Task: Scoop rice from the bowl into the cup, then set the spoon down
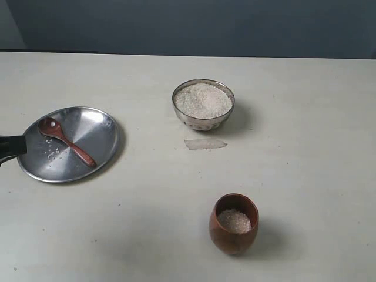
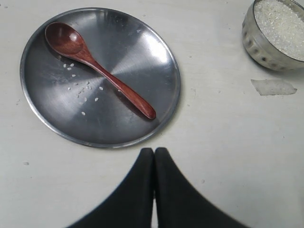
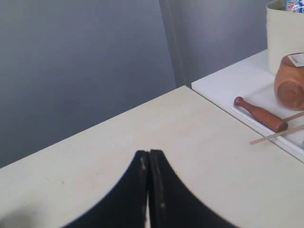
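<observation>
Left end effector (image 2: 154,151): both dark fingers pressed together along their inner faces, nothing pinched between. Poised over bare counter (image 2: 228,142), tips just short of the nearest rim of a flat steel plate (image 2: 137,47), apart from it. In the exterior view, only a dark sliver of the left end effector (image 1: 10,147) at the left edge, overlapping the plate's rim.

Right end effector (image 3: 149,153): likewise closed tight, fingers touching, empty. Beneath, bare counter near one corner; behind, a grey wall (image 3: 71,57). Past the counter's edge, on a white surface (image 3: 223,85), a reddish pestle-like stick (image 3: 260,114) and a rounded wooden vessel (image 3: 289,80).

Outward from the left fingers: spoon (image 2: 99,71) lying free on the plate, oval head face up near one rim, slim handle slanting across the middle, its end short of the opposite rim. Beside the head, a thin scatter of stray grains (image 2: 80,90) on the steel.

Further right in the exterior view, well apart from the plate: bowl (image 1: 202,121), shiny steel with a patterned lower side, upright on the counter, filled nearly to the brim with rice (image 1: 203,100). Just in front, a small translucent scrap (image 1: 205,144) flat on the counter, not touching the bowl.

Nearest the exterior camera, well apart from bowl and plate: cup (image 1: 233,241), reddish-brown wood, upright, holding a low layer of the same pale grains, well below its rim.
</observation>
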Controlling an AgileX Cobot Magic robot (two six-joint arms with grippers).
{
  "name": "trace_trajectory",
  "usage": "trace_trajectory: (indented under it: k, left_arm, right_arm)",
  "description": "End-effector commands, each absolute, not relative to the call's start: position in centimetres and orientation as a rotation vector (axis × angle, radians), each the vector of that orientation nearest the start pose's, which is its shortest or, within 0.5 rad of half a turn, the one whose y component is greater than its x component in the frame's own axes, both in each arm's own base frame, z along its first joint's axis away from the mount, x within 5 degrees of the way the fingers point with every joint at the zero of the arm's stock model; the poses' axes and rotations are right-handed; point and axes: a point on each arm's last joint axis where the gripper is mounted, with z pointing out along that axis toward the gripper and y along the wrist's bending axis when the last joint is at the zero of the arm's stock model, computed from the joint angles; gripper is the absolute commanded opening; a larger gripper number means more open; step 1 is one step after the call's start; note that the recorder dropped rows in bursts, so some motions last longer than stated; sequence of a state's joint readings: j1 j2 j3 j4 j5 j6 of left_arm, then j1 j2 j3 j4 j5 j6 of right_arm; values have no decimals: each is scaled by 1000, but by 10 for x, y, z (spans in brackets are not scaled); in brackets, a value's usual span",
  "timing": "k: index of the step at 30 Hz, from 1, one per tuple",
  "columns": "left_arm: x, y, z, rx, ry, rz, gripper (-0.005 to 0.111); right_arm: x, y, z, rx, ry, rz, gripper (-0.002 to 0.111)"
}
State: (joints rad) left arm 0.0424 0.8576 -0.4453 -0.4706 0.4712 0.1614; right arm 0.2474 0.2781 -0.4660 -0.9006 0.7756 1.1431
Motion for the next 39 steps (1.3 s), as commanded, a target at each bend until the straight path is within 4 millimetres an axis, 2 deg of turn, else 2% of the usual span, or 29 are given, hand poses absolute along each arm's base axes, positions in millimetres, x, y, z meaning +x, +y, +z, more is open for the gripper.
trace_trajectory:
  k: [1,12,13,18,24,29,39]
  left_arm:
    - [156,-13,242,-242,2315,-352,0]
    - [156,-13,242,-242,2315,-352,0]
    - [156,-13,242,-242,2315,-352,0]
    - [156,-13,242,-242,2315,-352,0]
    - [156,-13,242,-242,2315,-352,0]
    - [156,-13,242,-242,2315,-352,0]
    - [156,-13,242,-242,2315,-352,0]
  right_arm:
    - [58,-37,306,541,1708,-73,0]
    - [59,-34,309,502,1685,-42,0]
    - [60,-34,310,475,1680,-50,0]
    - [64,-23,327,110,1559,-182,0]
    - [65,-8,339,-77,1427,-124,0]
    - [63,-2,346,-219,1341,-183,0]
    - [63,2,346,-103,1354,28,0]
